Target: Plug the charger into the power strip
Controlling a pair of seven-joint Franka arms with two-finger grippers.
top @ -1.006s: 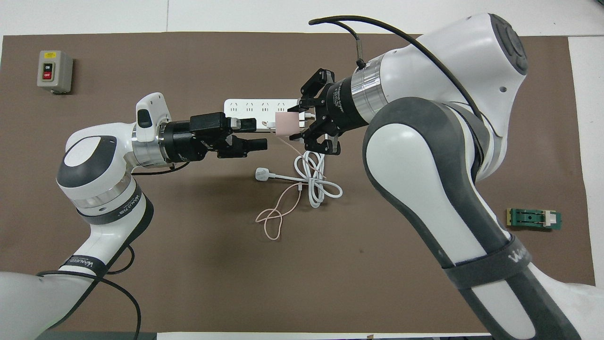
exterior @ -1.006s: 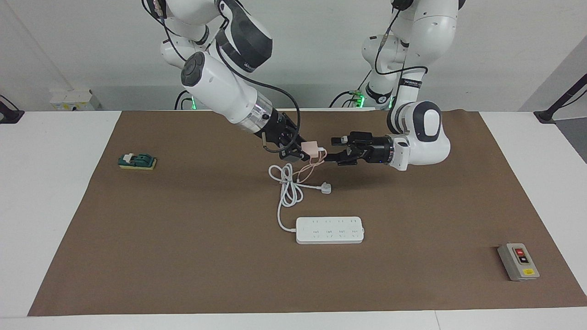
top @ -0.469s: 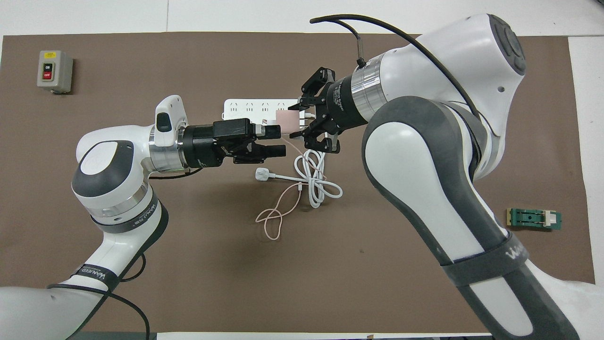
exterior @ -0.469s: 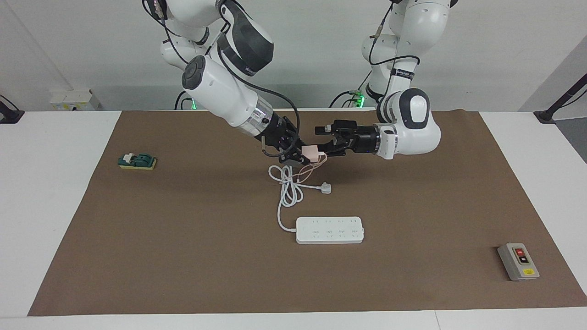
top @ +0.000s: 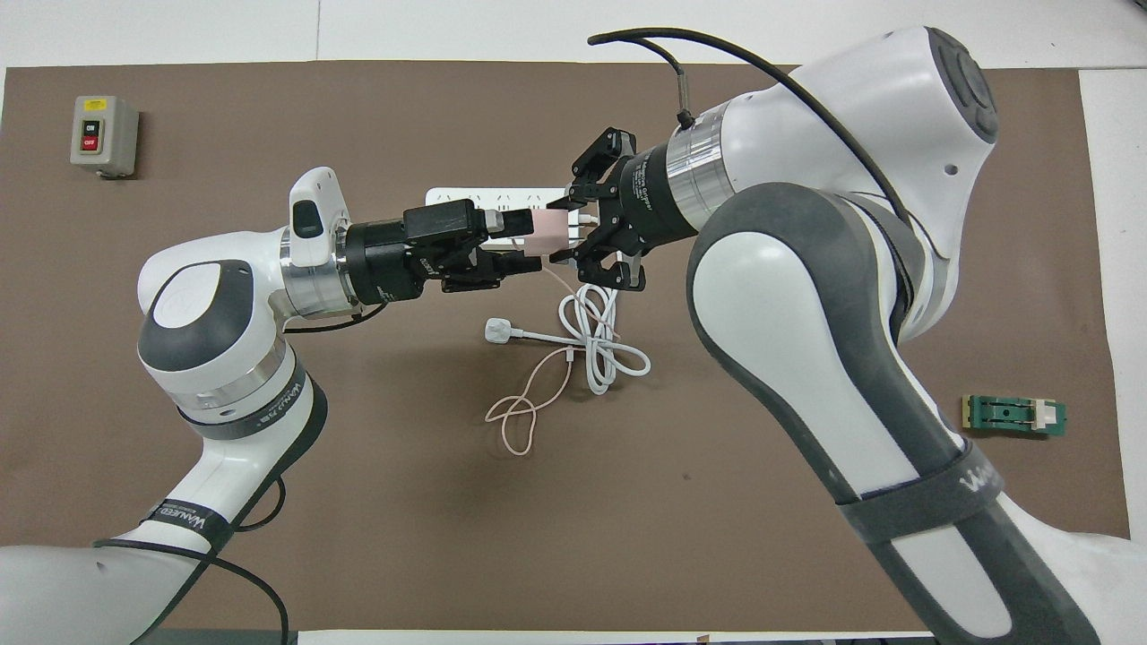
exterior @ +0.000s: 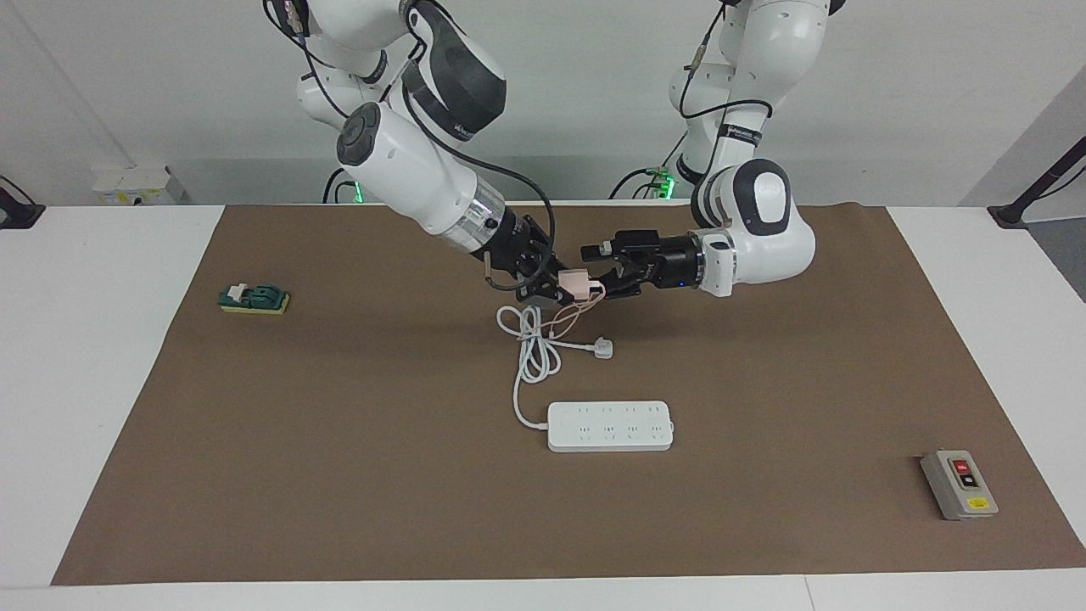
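Handover is being carried out in mid-air: the charger [exterior: 576, 283] is being pinched by the closed right gripper [exterior: 562, 287] while the wide-open left gripper [exterior: 601, 283] is being positioned around it. Closing of the left fingers is judged next, then carrying to the power strip [exterior: 610, 426], lying farther from the robots.

My arms [exterior: 407, 182] are glossy white with dark grey joints, ending in black grippers [exterior: 551, 284]. At frame centre, the charger [exterior: 577, 281] is pale pink; below it, the power strip [exterior: 610, 426] is white. The mat [exterior: 339, 467] is brown. At lower right, a grey box [exterior: 959, 485] carries red and black buttons.
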